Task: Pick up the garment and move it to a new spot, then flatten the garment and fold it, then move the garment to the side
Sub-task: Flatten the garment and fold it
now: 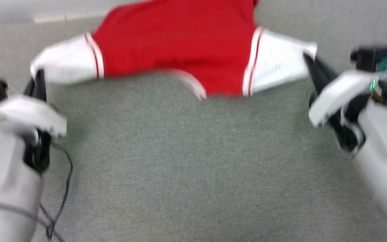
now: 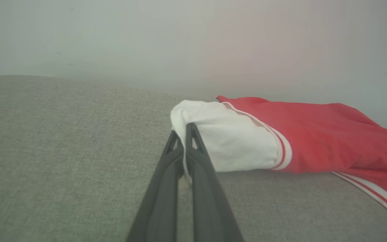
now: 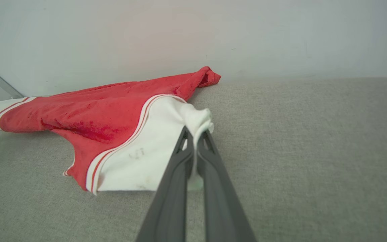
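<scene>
Red jersey shirt (image 1: 180, 40) lay spread across the far part of a grey woven surface (image 1: 193, 168), plain red side up, its body smooth in the middle and creased toward the far end by the pale wall (image 2: 180, 40). Both short sleeves were white with thin red stripes where they joined the red cloth. The left sleeve (image 1: 66, 64) reached out to the left and the right sleeve (image 1: 277, 67) to the right, so the shirt was stretched wide between them. A white, red-striped trim band (image 1: 190, 84) curved along its near edge.

The left gripper (image 1: 40, 75) had its two long dark fingers pressed together on the bunched end of the left sleeve, white cloth pinched between them. The right gripper (image 1: 306, 57) was clamped the same way on the end of the right sleeve.

The surface had a fine, felt-like weave. A thin black cable (image 1: 66, 181) trailed over it at the near left. The head view was blurred.
</scene>
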{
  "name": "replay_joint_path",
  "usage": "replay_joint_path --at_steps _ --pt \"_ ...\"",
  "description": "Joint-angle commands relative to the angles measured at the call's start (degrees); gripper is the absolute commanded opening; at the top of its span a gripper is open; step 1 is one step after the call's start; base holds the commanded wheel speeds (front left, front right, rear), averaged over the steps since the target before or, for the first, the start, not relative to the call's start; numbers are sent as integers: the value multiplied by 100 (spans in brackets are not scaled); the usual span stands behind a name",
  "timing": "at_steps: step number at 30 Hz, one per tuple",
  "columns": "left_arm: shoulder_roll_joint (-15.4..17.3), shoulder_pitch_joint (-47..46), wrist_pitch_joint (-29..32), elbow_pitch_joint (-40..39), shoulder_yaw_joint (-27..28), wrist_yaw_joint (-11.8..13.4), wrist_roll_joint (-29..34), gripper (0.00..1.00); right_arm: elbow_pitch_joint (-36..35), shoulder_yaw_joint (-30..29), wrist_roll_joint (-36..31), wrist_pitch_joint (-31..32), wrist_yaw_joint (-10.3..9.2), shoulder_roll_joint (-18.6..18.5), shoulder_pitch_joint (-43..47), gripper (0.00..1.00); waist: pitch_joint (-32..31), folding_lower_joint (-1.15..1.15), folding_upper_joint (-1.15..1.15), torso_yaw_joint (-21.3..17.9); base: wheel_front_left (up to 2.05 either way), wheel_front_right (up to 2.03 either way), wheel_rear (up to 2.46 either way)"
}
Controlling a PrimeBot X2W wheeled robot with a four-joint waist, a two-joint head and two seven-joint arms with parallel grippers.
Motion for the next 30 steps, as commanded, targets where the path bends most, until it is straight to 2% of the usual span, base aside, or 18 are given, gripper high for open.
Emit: replay_joint_path --at_steps 1,4,7,11,17,18,19,20,21,23,24,27,28,29,30 --pt "32 618 -51 -349 112 94 -88 0 -207 26 81 -91 -2 -123 499 0 -555 0 0 -28 0 0 0" --pt "149 1523 -35 -1030 225 291 -193 0 -564 -5 188 -82 -3 -282 1162 0 -829 0 0 -46 0 0 0" --pt "281 2418 71 -1890 329 626 -254 0 -945 -97 189 2 -3 -413 1843 0 -1069 0 0 -67 0 0 0" --pt "423 3595 350 -3171 463 1206 -317 0 -1434 -437 83 239 -3 -605 2757 0 -1375 0 0 -49 0 0 0" --pt "524 5137 813 -4710 648 2096 -414 0 -2283 -1205 -279 898 -3 -664 4203 0 -1686 0 0 -14 0 0 0" --pt "524 5137 813 -4710 648 2096 -414 0 -2283 -1205 -279 898 -3 -664 4203 0 -1686 0 0 -14 0 0 0" --pt "532 5566 936 -5075 653 2301 -432 0 -2588 -1505 -437 1221 -4 -577 4675 0 -1779 0 0 -6 0 0 0" --pt "532 5566 936 -5075 653 2301 -432 0 -2588 -1505 -437 1221 -4 -577 4675 0 -1779 0 0 -6 0 0 0" --pt "528 5942 1065 -5372 619 2458 -451 0 -2927 -1851 -628 1548 -4 -464 5154 0 -1857 0 0 20 0 0 0" --pt "538 6245 1147 -5589 607 2611 -427 0 -3236 -2162 -847 1957 -4 -352 5614 0 -1916 0 0 56 0 0 0" --pt "538 6245 1147 -5589 607 2611 -427 0 -3236 -2162 -847 1957 -4 -352 5614 0 -1916 0 0 56 0 0 0" --pt "534 6580 1230 -5813 592 2765 -434 0 -3646 -2674 -1145 2592 -4 -83 6236 0 -1969 0 0 138 0 0 0" --pt "510 6683 1244 -5910 536 2812 -407 0 -3950 -2940 -1331 2940 -3 131 6496 0 -1965 0 0 184 0 0 0" --pt "491 6691 1260 -5952 489 2809 -399 0 -4111 -3072 -1406 3033 -4 226 6551 34 -1954 0 0 207 0 0 0" --pt "466 6668 1260 -6001 446 2802 -391 0 -4259 -3171 -1475 3103 -3 329 6578 100 -1938 0 0 229 0 0 0"
